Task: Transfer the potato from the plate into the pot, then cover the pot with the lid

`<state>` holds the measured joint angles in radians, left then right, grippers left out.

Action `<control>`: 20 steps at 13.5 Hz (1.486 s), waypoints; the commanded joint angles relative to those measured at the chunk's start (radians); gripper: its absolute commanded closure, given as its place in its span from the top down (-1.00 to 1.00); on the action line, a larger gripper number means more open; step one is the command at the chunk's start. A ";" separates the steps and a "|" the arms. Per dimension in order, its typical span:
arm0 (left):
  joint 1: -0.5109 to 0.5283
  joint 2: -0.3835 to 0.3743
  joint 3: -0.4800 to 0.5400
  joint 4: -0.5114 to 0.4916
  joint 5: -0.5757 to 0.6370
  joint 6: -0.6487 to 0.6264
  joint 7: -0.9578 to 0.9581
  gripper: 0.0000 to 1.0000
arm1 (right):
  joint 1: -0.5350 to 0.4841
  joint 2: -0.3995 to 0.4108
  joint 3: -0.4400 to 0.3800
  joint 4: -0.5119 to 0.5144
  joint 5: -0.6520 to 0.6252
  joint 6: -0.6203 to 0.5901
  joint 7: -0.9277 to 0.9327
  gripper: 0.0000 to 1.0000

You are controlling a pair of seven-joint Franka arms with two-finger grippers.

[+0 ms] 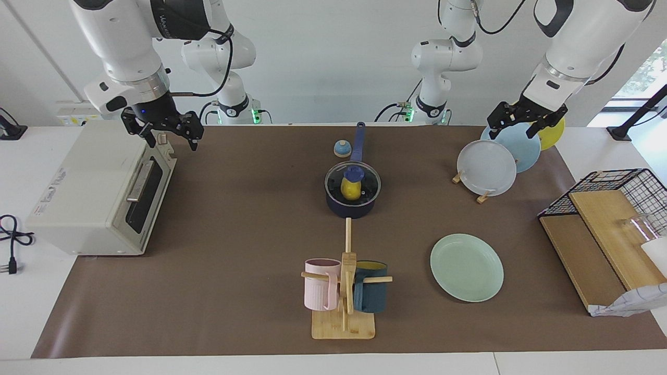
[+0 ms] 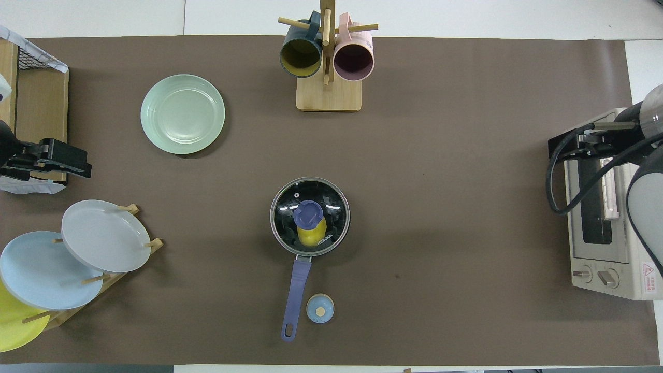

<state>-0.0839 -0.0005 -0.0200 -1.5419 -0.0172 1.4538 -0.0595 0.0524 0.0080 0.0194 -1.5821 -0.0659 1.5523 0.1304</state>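
Observation:
The navy pot [image 1: 352,207] stands mid-table, its long blue handle [image 2: 296,295] pointing toward the robots. The glass lid [image 1: 366,179] with its blue knob [image 2: 307,214] sits on the pot. The yellow potato [image 1: 350,190] lies inside under the lid and shows through the glass in the overhead view [image 2: 311,237]. The mint-green plate [image 1: 467,267] is bare, farther from the robots, toward the left arm's end. My left gripper [image 1: 525,127] is open and empty, raised near the plate rack. My right gripper [image 1: 164,136] is open and empty, raised over the toaster oven.
A small blue-topped bell [image 1: 342,148] sits beside the pot handle. A mug tree [image 1: 345,291] holds a pink and a teal mug. A plate rack [image 1: 487,167] holds grey, light blue and yellow plates. A toaster oven [image 1: 99,192] and a wire basket with boards [image 1: 615,208] stand at the table's ends.

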 commanded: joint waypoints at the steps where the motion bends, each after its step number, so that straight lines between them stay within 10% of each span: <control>1: 0.012 -0.015 -0.009 -0.012 0.020 -0.004 0.001 1.00 | -0.026 -0.022 0.020 -0.029 -0.006 0.018 -0.020 1.00; 20: 0.013 -0.015 -0.009 -0.012 0.020 -0.004 0.001 1.00 | -0.025 -0.022 -0.004 -0.022 0.005 0.015 -0.048 1.00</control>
<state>-0.0838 -0.0005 -0.0200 -1.5421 -0.0169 1.4538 -0.0595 0.0452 0.0074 0.0059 -1.5821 -0.0655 1.5539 0.1121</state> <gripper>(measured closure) 0.000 0.000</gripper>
